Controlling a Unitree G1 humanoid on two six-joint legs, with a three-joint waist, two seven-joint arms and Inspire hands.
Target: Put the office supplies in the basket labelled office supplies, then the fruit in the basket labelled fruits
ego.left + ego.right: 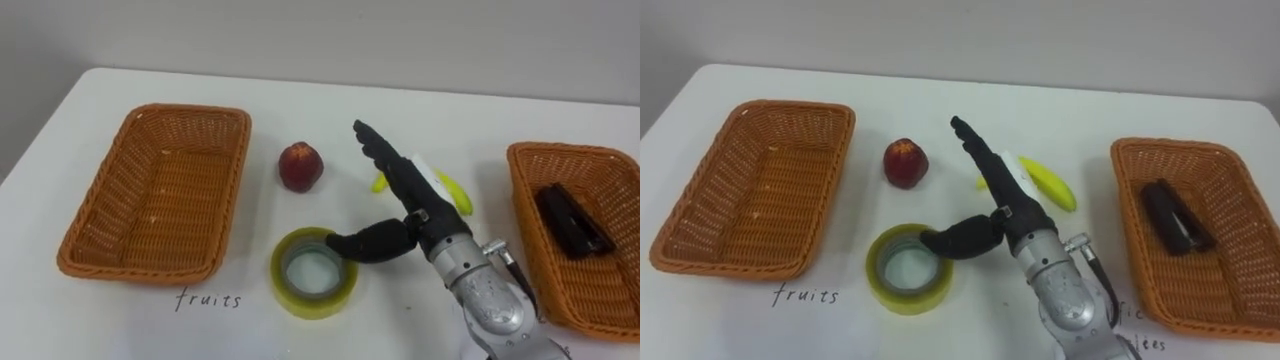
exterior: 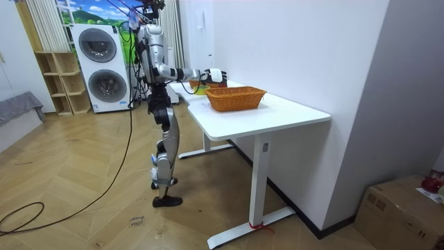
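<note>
Roughly by size: a white table (image 1: 400,110) is seen, with the robot stood upright at its edge in the room view and one arm stretched over the top. A wicker basket (image 1: 160,195) is set at the left, with nothing seen in it, and the handwritten label "fruits" (image 1: 208,299) is written on the table just in front, so it is judged to be the fruit bin. A second wicker basket (image 1: 585,165) is set at the right, well apart from the first, presumably so the two classes are kept separate; a black stapler-like item (image 1: 572,220) is already lying inside it. The right hand (image 1: 425,215) is held over the middle of the table between the baskets. Its fingers (image 1: 385,155) are held straight and extended toward the back, and nothing is gripped. The thumb (image 1: 365,244) is spread out sideways, its tip placed at the right rim of the tape roll (image 1: 312,305); whether contact is made cannot be told. This pose is judged to be a reach for the roll, which belongs with the office supplies on the right. A red apple (image 1: 300,166) is left on the table just behind the roll, near the fruit basket. A banana (image 1: 455,192) is lying behind the hand, partly hidden by it. Both fruits are not yet sorted.
</note>
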